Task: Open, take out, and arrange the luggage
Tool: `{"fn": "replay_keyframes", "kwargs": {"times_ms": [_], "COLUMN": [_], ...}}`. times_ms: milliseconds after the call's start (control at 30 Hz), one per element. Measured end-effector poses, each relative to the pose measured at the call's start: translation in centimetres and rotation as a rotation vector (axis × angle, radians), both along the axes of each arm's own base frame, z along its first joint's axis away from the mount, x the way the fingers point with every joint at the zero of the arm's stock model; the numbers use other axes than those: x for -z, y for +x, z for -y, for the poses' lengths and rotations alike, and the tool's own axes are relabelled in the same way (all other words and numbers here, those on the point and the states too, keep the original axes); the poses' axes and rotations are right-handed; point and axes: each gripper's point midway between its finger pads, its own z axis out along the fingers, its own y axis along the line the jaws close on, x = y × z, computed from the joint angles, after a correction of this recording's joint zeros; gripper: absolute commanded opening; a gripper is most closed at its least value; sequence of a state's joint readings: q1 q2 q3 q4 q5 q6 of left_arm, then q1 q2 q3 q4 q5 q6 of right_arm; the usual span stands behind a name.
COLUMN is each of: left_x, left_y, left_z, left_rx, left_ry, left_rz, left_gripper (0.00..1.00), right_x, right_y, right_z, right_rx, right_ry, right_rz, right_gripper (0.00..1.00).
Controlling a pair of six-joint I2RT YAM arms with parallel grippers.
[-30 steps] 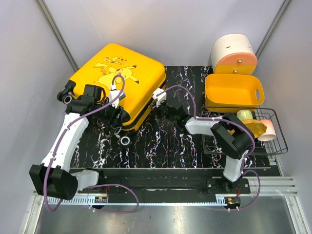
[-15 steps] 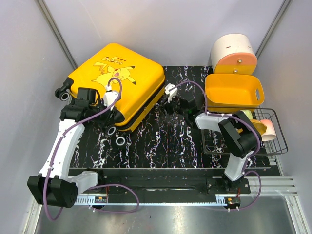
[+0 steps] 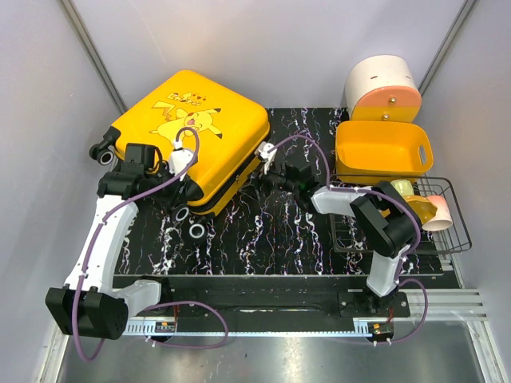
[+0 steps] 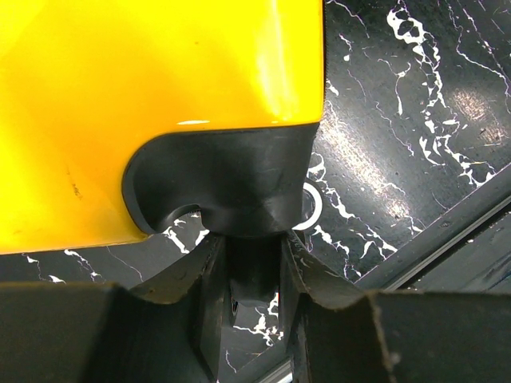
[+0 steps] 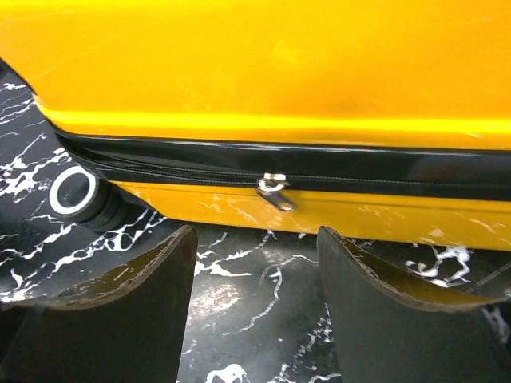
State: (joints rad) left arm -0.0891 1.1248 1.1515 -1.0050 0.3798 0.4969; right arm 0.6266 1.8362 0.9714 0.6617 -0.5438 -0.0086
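The closed glossy yellow hard-shell suitcase lies lid-up on the back-left of the black white-veined surface, its left corner at the surface's edge, close to the grey wall. My left claw is clamped on the black wheel block under its near corner. My right claw stands apart, facing the silver zip pull without touching. Bare surface runs from the suitcase rightward to one black wire basket, with one yellow plastic basket and one white-and-orange drum behind it.
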Motion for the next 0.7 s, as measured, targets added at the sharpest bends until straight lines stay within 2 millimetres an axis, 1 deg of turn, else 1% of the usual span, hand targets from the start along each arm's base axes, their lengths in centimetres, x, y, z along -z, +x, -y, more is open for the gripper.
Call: {"fn": "replay_keyframes", "kwargs": {"times_ms": [67, 100, 167, 200, 233, 267, 300, 400, 467, 567, 600, 633, 667, 700], "left_x": [0.0, 0.0, -0.1, -0.2, -0.2, -0.1, 0.0, 0.5, 0.6, 0.8, 0.8, 0.9, 1.0, 1.2], "left_y": [0.0, -0.1, -0.2, -0.3, -0.8, -1.2, -1.8, -3.1, -3.5, -3.6, -3.6, -3.6, -3.6, -3.6], "left_z": [0.0, 0.1, 0.1, 0.1, 0.0, -0.1, -0.2, -0.4, -0.6, -0.8, -0.8, -0.8, -0.8, -0.7], "left_rx": [0.001, 0.003, 0.009, 0.016, 0.018, 0.022, 0.020, 0.018, 0.013, 0.006, 0.005, 0.004, 0.002, 0.000], "left_ry": [-0.003, -0.006, -0.007, -0.005, -0.003, 0.002, 0.004, 0.015, 0.023, 0.035, 0.034, 0.034, 0.031, 0.029], "left_rz": [-0.001, -0.002, -0.009, -0.016, -0.034, -0.052, -0.078, -0.131, -0.149, -0.153, -0.155, -0.159, -0.167, -0.173], "left_gripper": [0.27, 0.50, 0.66, 0.78, 0.83, 0.86, 0.93, 0.94, 0.94, 0.88, 0.85, 0.81, 0.67, 0.60], "right_x": [0.1, 0.2, 0.4, 0.4, 0.5, 0.5, 0.6, 0.7, 0.8, 1.0, 1.0, 1.0, 1.0, 1.0], "right_y": [-0.7, -1.0, -1.5, -1.5, -1.5, -1.4, -1.2, -0.6, -0.3, 0.2, 0.3, 0.4, 0.4, 0.4], "right_z": [-0.8, -1.2, -1.9, -2.1, -2.3, -2.5, -2.6, -2.7, -2.5, -2.3, -2.2, -2.2, -2.2, -2.1], "right_rx": [-0.017, -0.025, -0.036, -0.035, -0.028, -0.019, -0.007, 0.025, 0.048, 0.077, 0.083, 0.088, 0.090, 0.094], "right_ry": [0.002, 0.002, 0.000, -0.001, -0.003, -0.005, -0.009, -0.016, -0.022, -0.030, -0.031, -0.032, -0.032, -0.034], "right_rz": [-0.010, -0.013, -0.017, -0.016, -0.015, -0.013, -0.012, -0.007, -0.007, -0.006, -0.005, -0.005, -0.006, -0.005], "right_gripper": [0.71, 0.71, 0.69, 0.70, 0.69, 0.70, 0.70, 0.72, 0.73, 0.77, 0.80, 0.80, 0.79, 0.79]}}
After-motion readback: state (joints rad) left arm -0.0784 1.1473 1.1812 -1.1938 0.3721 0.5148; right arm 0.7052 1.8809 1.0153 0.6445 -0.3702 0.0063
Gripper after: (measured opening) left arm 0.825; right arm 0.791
